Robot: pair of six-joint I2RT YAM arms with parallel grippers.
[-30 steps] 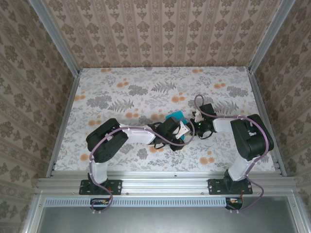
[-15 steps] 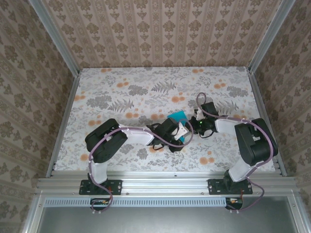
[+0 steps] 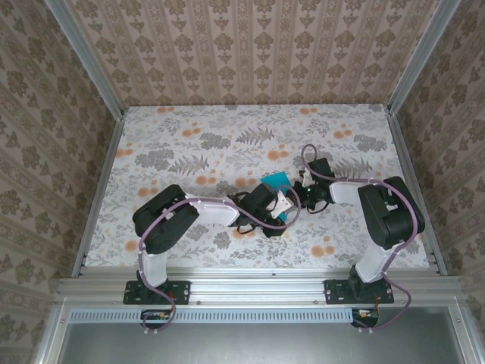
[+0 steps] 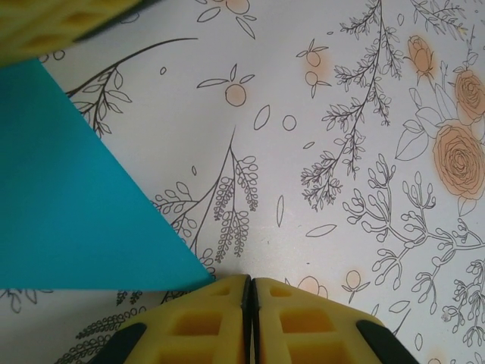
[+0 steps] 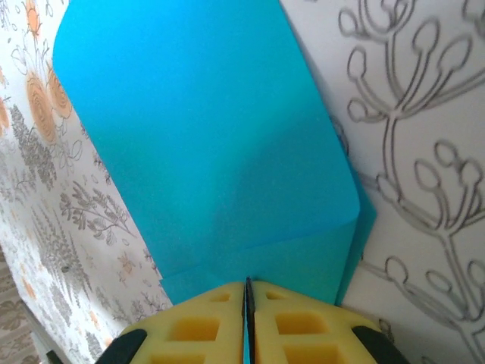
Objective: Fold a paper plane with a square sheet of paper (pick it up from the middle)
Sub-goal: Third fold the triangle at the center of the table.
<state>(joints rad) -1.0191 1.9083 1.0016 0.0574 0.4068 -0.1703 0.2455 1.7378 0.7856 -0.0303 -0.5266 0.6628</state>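
The square sheet of paper point(image 3: 274, 180) is teal-blue and folded into overlapping layers near the middle of the table. In the right wrist view the paper point(image 5: 220, 152) has a flap lying over a lower layer. My right gripper point(image 5: 248, 287) is shut on its near edge, with a thin teal strip between the pads. In the left wrist view a pointed corner of the paper point(image 4: 68, 189) ends beside my left gripper point(image 4: 251, 282), which is shut with nothing between its jaws. From above, the left gripper point(image 3: 286, 203) and right gripper point(image 3: 301, 194) meet beside the paper. A yellow finger point(image 4: 53, 23) of the right gripper shows past the paper.
The table point(image 3: 189, 144) has a floral cloth and is bare away from the grippers. Aluminium rails point(image 3: 102, 174) and patterned walls close it in on the left, right and back. Both forearms lie low across the near half of the table.
The right arm has shifted slightly, with its wrist a little further left and back. The paper and the left arm stay about where they were.
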